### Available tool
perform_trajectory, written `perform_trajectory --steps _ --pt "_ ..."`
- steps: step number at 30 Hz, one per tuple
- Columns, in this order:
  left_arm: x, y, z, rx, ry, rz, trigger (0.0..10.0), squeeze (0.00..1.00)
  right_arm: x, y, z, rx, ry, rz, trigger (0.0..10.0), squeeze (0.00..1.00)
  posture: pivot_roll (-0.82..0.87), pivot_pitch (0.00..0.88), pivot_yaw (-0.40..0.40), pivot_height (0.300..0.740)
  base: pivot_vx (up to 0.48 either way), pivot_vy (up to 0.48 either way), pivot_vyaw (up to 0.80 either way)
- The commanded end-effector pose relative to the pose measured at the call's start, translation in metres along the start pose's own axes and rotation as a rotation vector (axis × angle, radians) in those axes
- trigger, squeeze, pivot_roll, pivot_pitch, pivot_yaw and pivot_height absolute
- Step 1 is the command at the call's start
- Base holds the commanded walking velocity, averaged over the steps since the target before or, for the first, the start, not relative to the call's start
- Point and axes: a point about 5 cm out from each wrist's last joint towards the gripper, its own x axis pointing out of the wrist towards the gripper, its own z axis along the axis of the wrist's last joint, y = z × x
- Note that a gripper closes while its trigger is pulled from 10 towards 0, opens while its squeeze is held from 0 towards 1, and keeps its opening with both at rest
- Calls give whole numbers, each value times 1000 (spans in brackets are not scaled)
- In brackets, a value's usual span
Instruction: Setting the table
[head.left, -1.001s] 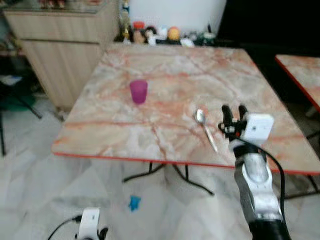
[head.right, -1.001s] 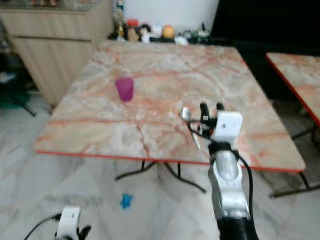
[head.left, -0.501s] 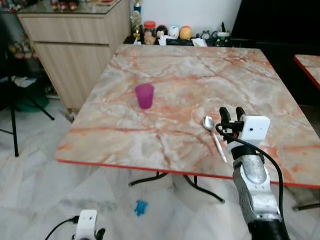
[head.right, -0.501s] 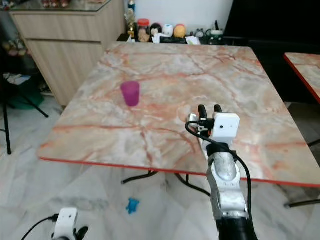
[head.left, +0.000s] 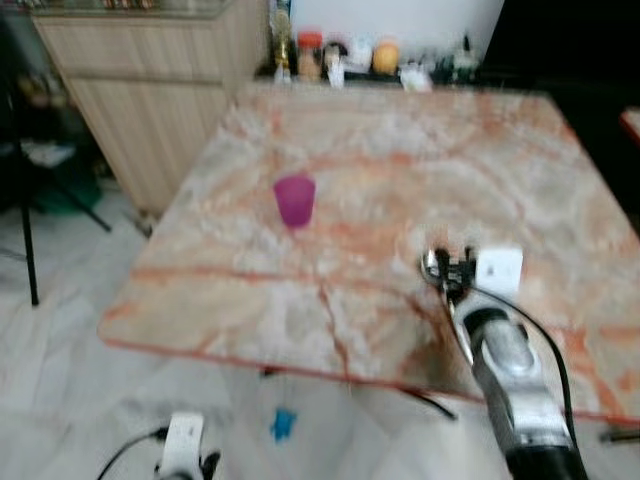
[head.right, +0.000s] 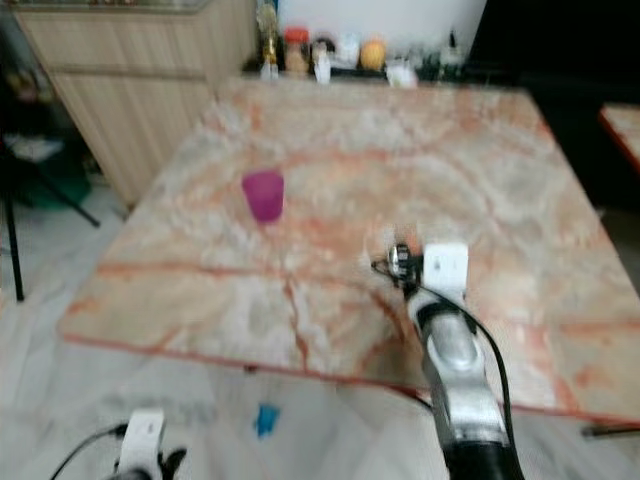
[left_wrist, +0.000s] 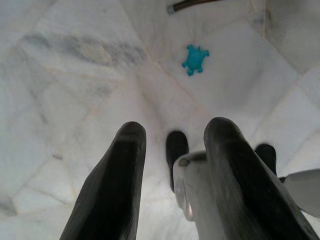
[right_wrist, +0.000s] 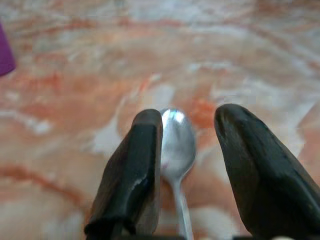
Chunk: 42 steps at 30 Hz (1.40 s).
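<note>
A metal spoon (right_wrist: 176, 142) lies on the marbled orange table (head.left: 380, 150), right of centre. My right gripper (right_wrist: 190, 112) hangs low over it, open, and the spoon's bowl sits between its two black fingers (right_wrist: 137, 170). From the head, the right gripper (head.left: 455, 268) shows at the spoon's bowl (head.left: 431, 262). A purple cup (head.left: 294, 200) stands upright to the left, well apart. My left gripper (left_wrist: 175, 127) hangs open over the floor, holding nothing.
A wooden cabinet (head.left: 150, 90) stands at the table's far left. Small jars and figures (head.left: 350, 55) line the far edge. A blue turtle toy (left_wrist: 195, 58) lies on the white tiled floor under the table's near edge. A black stand (head.left: 25, 230) is at far left.
The head views have shifted and blurred. My right gripper has gone forward and down along the spoon, from beside its handle to astride its bowl. The cup and spoon lie as before.
</note>
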Motion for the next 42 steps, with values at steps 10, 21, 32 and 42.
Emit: perform_trajectory --steps 10,21,32,42 --pt "-2 3 -8 4 31 7 10000 0 12 5 -6 60 126 37 10000 1000 -12 62 -4 740 0 0 0" --pt "-3 3 -11 8 43 2 10000 0 7 7 -21 65 200 39 10000 0 -12 62 -3 740 0 0 0" --pt "-3 3 -13 5 47 5 10000 0 7 4 -29 99 230 28 10000 0 -8 63 -6 740 0 0 0" --pt "-3 3 -14 6 51 4 10000 0 4 -1 -39 151 260 13 10000 0 -11 67 -7 740 0 0 0"
